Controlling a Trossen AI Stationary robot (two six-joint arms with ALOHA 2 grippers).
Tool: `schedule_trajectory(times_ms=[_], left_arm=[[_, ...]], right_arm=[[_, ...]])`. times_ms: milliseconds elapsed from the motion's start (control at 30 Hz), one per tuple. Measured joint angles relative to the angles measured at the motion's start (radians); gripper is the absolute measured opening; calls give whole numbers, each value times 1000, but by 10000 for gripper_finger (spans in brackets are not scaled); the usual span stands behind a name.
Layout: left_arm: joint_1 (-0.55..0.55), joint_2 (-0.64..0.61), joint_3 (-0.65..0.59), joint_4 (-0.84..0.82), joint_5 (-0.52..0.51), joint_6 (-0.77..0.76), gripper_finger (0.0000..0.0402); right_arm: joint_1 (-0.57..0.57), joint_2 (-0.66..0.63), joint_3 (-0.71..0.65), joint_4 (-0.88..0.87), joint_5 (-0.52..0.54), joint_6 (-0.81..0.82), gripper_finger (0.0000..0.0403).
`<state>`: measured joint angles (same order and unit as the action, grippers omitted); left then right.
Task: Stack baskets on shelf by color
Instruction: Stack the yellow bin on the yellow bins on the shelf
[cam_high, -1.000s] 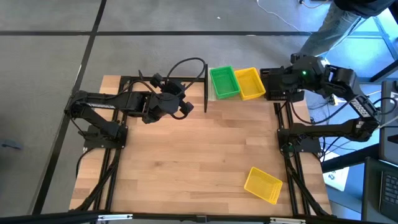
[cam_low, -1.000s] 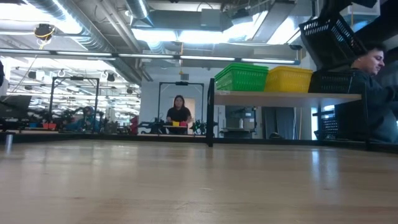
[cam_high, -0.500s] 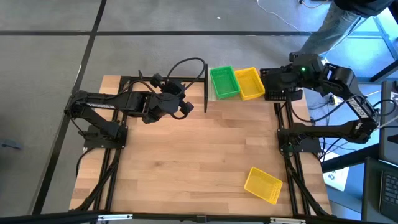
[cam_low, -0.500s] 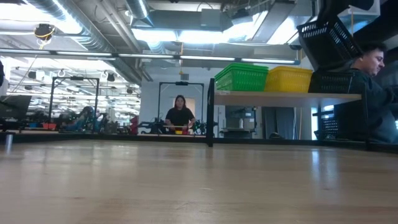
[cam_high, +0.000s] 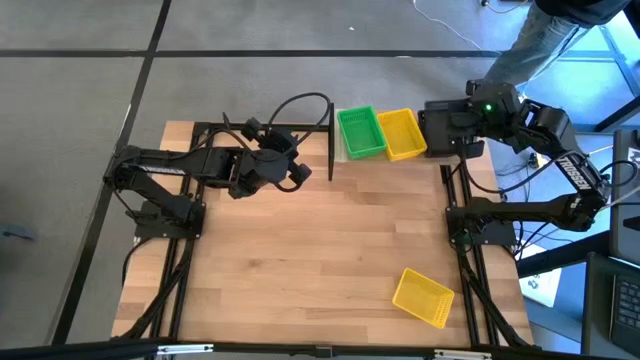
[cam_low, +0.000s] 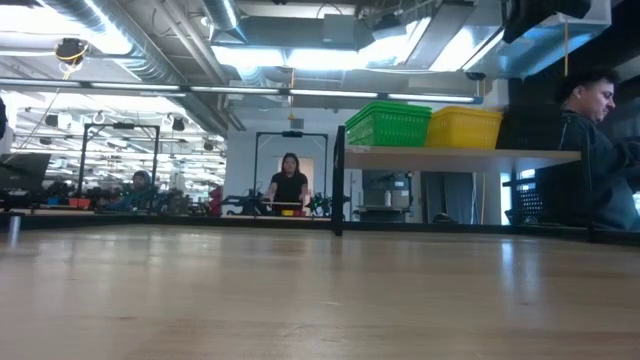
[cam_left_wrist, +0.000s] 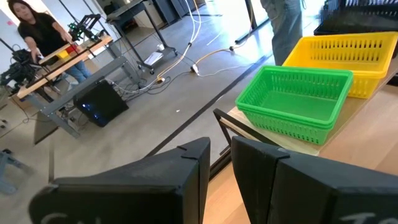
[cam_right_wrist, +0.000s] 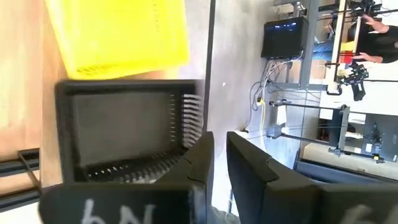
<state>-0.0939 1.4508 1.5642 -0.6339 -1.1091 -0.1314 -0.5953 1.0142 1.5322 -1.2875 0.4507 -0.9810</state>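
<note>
table (cam_high: 300, 260): big planked wooden top, mostly bare, one stray basket near the front right corner.
shelf (cam_low: 455, 155): pale board at the back of the table, three piles side by side on it.
step: looks like the black basket (cam_high: 441, 129) has just been set on the black pile at the shelf's right end, so this is the let-go part of a placement.
next move: my guess, lift the right arm clear without dragging the pile, then go get the loose yellow basket (cam_high: 423, 297) and put it on the yellow pile.
green pile (cam_high: 361, 133): left spot on the shelf, nested baskets, nothing inside.
yellow pile (cam_high: 402, 134): middle spot, touching the green one, also empty.
black pile: right spot, top basket empty as far as the right wrist view shows.
right gripper (cam_right_wrist: 216, 163): above the black basket's rim, fingers a narrow gap apart, nothing between them.
left gripper (cam_left_wrist: 217, 180): parked just left of the shelf, facing the green pile, narrow gap, holding nothing.
</note>
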Motion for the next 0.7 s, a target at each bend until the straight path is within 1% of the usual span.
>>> schedule_trajectory(times_ms=[267,367,500,600,700], left_arm=[[0,0,0,0,0,0,60],[0,0,0,0,0,0,60],[0,0,0,0,0,0,60],[0,0,0,0,0,2,60],[0,0,0,0,0,3,60]], right_arm=[[1,-8,8,37,0,-22,48],[19,-28,37,22,-23,19,48],[73,-71,70,-78,-130,186,48],[123,-90,75,-185,-201,363,48],[169,-102,75,-276,-316,546,48]])
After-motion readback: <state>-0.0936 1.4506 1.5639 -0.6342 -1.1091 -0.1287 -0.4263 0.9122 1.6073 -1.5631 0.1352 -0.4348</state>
